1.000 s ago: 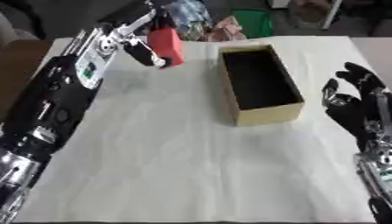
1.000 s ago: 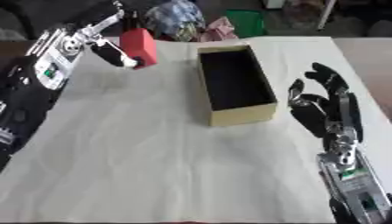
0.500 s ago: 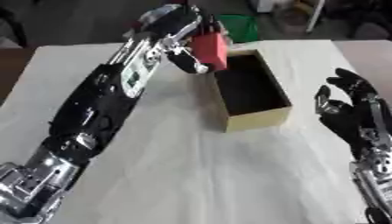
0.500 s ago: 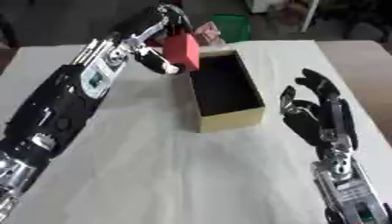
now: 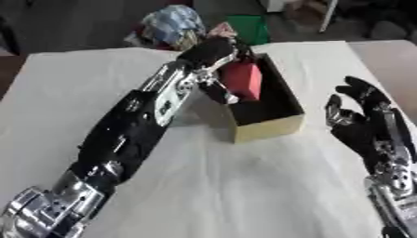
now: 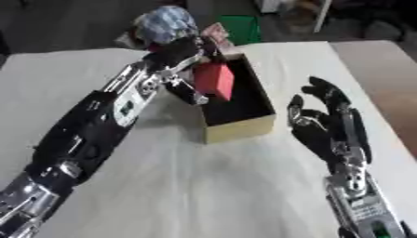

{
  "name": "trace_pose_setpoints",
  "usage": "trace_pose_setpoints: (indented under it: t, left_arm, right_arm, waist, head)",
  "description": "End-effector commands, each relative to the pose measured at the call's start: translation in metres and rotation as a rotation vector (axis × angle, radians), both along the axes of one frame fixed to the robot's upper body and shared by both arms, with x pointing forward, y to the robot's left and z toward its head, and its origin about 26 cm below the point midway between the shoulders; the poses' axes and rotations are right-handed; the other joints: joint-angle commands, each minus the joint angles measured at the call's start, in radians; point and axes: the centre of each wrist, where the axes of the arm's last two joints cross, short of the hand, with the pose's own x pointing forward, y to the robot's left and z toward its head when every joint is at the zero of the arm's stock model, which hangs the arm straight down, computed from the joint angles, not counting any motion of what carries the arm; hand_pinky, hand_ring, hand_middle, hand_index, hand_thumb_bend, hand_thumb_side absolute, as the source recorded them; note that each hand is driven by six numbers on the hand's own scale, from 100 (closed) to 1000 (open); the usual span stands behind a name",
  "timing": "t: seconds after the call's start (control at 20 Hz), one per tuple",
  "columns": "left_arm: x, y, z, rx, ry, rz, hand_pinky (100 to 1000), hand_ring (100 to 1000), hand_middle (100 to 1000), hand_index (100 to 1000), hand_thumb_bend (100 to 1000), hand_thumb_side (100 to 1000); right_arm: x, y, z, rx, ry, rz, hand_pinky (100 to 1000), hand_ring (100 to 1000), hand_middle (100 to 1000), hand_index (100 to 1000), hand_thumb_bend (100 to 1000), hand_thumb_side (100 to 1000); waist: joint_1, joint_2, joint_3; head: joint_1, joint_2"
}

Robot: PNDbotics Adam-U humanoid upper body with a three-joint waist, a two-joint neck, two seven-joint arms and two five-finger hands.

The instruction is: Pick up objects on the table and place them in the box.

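Since a second ago the left hand [image 5: 213, 50] has carried the red block [image 5: 244, 80] from well left of the box [image 5: 269, 128] to over its open interior. Its fingers curl round the block's top, so the block hangs tilted, partly below the rim, probably ready for release. The right hand [image 6: 324, 122] idles open, fingers up, right of the box. Beyond the box lie a blue patterned bundle [image 5: 170, 24] and a green object [image 5: 248, 28]; neither blocks the drop.

One red block [image 5: 244, 80], one open cardboard box [image 5: 269, 125], one white-covered desk [image 5: 244, 186], two black hands: left [image 5: 213, 51], right [image 5: 358, 125].
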Motion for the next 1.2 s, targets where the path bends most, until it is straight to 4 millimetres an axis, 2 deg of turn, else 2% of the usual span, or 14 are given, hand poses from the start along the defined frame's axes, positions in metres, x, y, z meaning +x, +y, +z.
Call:
trace_pose_setpoints:
  t: [0.05, 0.15, 0.3, 0.4, 0.6, 0.65, 0.9, 1.2]
  left_arm:
    - [-0.002, -0.006, 0.008, 0.01, -0.026, -0.03, 799, 783, 836, 905, 678, 100]
    - [-0.003, -0.007, 0.007, 0.019, -0.012, -0.046, 826, 816, 870, 933, 717, 100]
    - [-0.006, -0.007, 0.009, 0.008, 0.018, -0.07, 857, 848, 901, 960, 764, 259]
    - [-0.008, -0.006, 0.013, -0.017, 0.037, -0.088, 863, 850, 903, 963, 758, 292]
    - [-0.017, -0.002, 0.031, -0.131, 0.048, -0.127, 845, 803, 839, 924, 644, 257]
    - [-0.021, 0.001, 0.037, -0.178, 0.047, -0.138, 827, 753, 780, 897, 529, 125]
    - [-0.054, 0.027, 0.067, -0.428, 0.069, -0.174, 799, 682, 685, 850, 356, 122]
    - [-0.111, 0.085, 0.08, -0.688, 0.064, -0.175, 786, 653, 640, 831, 301, 109]
  right_arm:
    - [0.0, 0.0, 0.01, 0.005, -0.031, 0.01, 665, 930, 713, 841, 100, 100]
    - [0.0, 0.0, 0.009, 0.005, -0.03, 0.008, 665, 930, 713, 841, 100, 100]
    - [0.0, -0.001, 0.008, 0.006, -0.028, 0.006, 665, 930, 713, 841, 100, 100]
    - [0.0, -0.001, 0.008, 0.005, -0.026, 0.004, 665, 930, 713, 841, 100, 100]
    - [0.0, -0.005, 0.006, 0.003, -0.021, -0.012, 665, 931, 714, 840, 100, 100]
    - [0.0, -0.007, 0.005, 0.002, -0.021, -0.018, 665, 930, 714, 840, 100, 100]
    - [0.001, -0.015, 0.006, -0.007, -0.028, -0.053, 665, 931, 715, 840, 100, 100]
    - [0.0, -0.031, 0.008, -0.024, -0.038, -0.122, 665, 931, 716, 840, 100, 100]
  waist:
    - [-0.002, -0.016, -0.002]
    - [-0.002, -0.017, 0.0]
    - [-0.001, -0.018, 0.004]
    - [-0.001, -0.018, 0.008]
    - [-0.001, -0.021, 0.02]
    - [0.0, -0.022, 0.026]
    - [0.004, -0.021, 0.06]
    - [0.005, -0.023, 0.106]
  head:
    - [-0.001, -0.012]
    - [-0.001, -0.013]
    - [-0.003, -0.014]
    - [-0.006, -0.013]
    - [-0.013, -0.01]
    - [-0.017, -0.01]
    - [-0.034, -0.013]
    - [-0.057, -0.01]
